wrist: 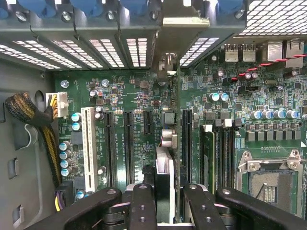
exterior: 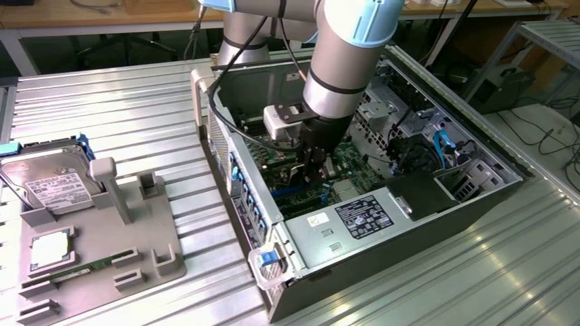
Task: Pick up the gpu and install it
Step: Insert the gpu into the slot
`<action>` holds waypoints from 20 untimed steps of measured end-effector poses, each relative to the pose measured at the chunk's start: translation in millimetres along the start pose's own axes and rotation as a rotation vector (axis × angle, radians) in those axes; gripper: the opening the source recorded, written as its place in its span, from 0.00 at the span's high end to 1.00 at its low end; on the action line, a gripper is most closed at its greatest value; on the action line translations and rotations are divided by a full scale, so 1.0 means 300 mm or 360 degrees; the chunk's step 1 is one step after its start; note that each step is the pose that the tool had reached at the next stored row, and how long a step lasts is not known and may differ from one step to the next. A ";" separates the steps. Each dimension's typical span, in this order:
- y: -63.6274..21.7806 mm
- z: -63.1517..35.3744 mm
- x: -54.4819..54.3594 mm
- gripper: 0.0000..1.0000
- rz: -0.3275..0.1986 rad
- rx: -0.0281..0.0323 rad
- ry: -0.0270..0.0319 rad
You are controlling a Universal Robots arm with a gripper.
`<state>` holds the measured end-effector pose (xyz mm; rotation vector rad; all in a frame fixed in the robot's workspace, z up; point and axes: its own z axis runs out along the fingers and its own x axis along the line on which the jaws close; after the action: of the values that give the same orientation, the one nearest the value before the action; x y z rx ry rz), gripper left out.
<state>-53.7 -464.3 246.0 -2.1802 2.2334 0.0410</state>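
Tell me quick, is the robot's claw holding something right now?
Gripper: closed on the gpu, holding it edge-on down inside the open computer case, over the green board.

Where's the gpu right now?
Exterior view: the gpu is edge-on in the claw inside the open computer case, above the green motherboard.

No text can be read, printing on the black power supply label [exterior: 365, 217], the white hard drive label [exterior: 56, 190] and the motherboard [wrist: 144, 115] is too small.
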 end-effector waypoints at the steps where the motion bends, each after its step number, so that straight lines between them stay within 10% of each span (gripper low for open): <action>1: 0.000 0.000 0.000 0.72 0.0000 -0.00001 -0.00015; 8: 0.000 0.001 0.000 0.72 0.0001 -0.00306 -0.00053; 20: 0.005 0.006 -0.001 0.72 -0.0001 -0.00111 -0.00166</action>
<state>-55.1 -463.9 244.4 -2.1789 2.2305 0.0601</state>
